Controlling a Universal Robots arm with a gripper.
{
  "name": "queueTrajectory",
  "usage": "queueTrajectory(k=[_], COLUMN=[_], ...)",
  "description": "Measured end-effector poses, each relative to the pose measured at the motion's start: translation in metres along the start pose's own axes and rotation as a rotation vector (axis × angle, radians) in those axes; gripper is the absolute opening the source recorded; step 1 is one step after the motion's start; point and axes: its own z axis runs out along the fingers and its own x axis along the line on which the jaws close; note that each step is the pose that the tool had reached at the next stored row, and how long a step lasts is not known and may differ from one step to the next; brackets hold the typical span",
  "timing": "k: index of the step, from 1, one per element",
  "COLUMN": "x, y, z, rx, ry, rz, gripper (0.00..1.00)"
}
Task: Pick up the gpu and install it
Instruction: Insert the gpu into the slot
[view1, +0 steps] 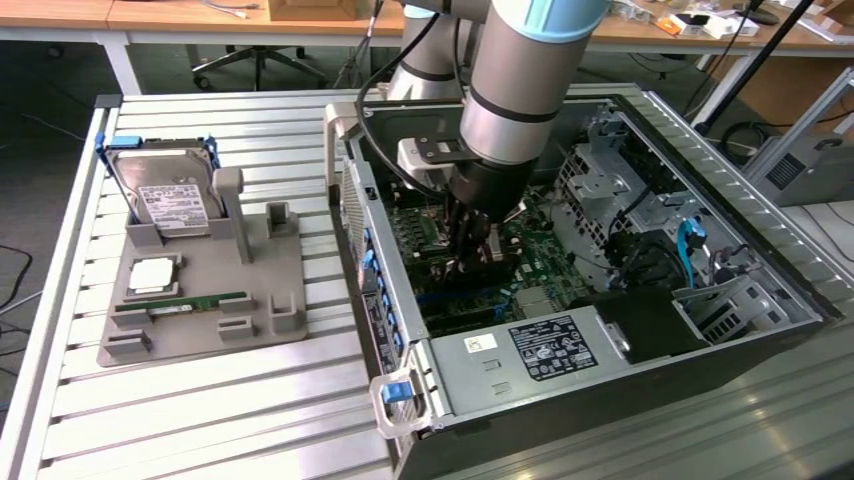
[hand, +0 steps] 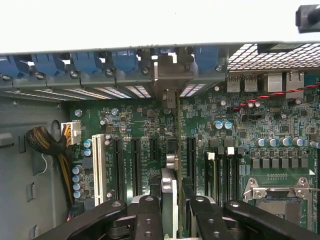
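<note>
pincer (hand: 172, 210) clamps gpu (hand: 176, 150) | thin dark card edge-on (silver bracket) | over motherboard (hand: 240, 135)

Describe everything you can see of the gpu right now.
The gpu appears edge-on: a thin dark card standing upright over the green motherboard, running between the black expansion slots. Its silver metal bracket sits at the case's rear wall, among the blue slot clips. The gripper pinches its near end between black fingers. In the exterior view the arm reaches down into the open computer case. Whether the card is fully seated cannot be told.
</note>
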Motion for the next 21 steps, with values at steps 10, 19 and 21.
queueTrajectory(k=[10,19,21], x=[0.0001,0.0001,0.0001], y=[0.0001,0.0001,0.0001], z=[-0.0046,-0.0048,-0.0048], rx=[0.0,0.0003,0.0005], ry=[0.0001,0.0007,0.0006], rz=[0.0,-0.009,-0.011], gripper=[0.27,0.27,0.27])
